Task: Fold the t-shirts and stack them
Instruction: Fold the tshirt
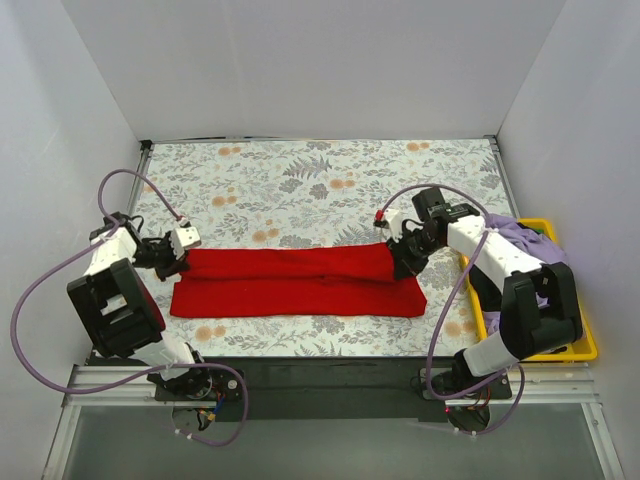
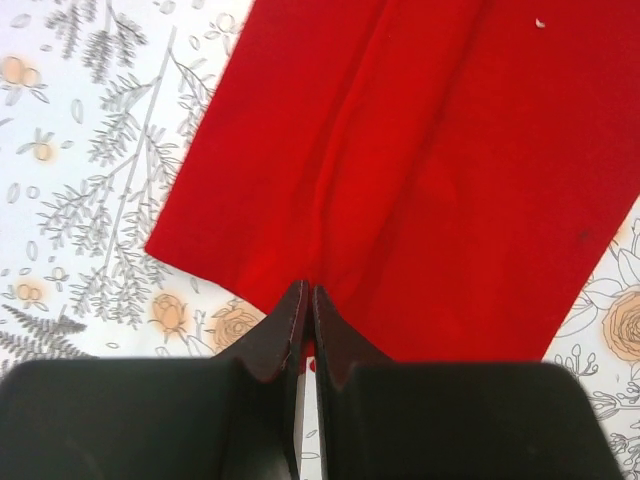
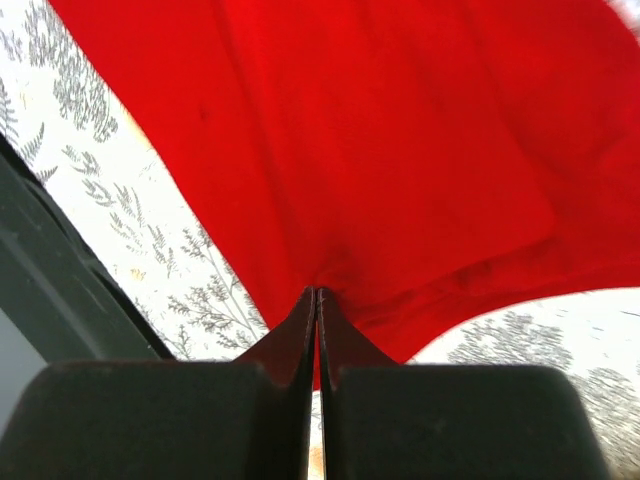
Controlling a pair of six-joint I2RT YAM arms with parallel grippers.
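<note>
The red t-shirt [image 1: 300, 282] lies on the table as a long folded strip running left to right. My left gripper [image 1: 181, 256] is at the strip's left end. In the left wrist view it [image 2: 308, 292] is shut, with the edge of the red cloth [image 2: 420, 170] pinched between its tips. My right gripper [image 1: 401, 262] is at the right end. In the right wrist view it [image 3: 318, 294] is shut on a bunched edge of the red cloth [image 3: 380, 140]. The pale lilac t-shirt [image 1: 516, 236] lies crumpled in the yellow bin.
The yellow plastic bin [image 1: 588, 350] stands at the table's right edge beside the right arm. The table wears a floral-print cloth [image 1: 300, 180]. White walls close in the back and both sides. A black rail [image 1: 320, 375] runs along the near edge.
</note>
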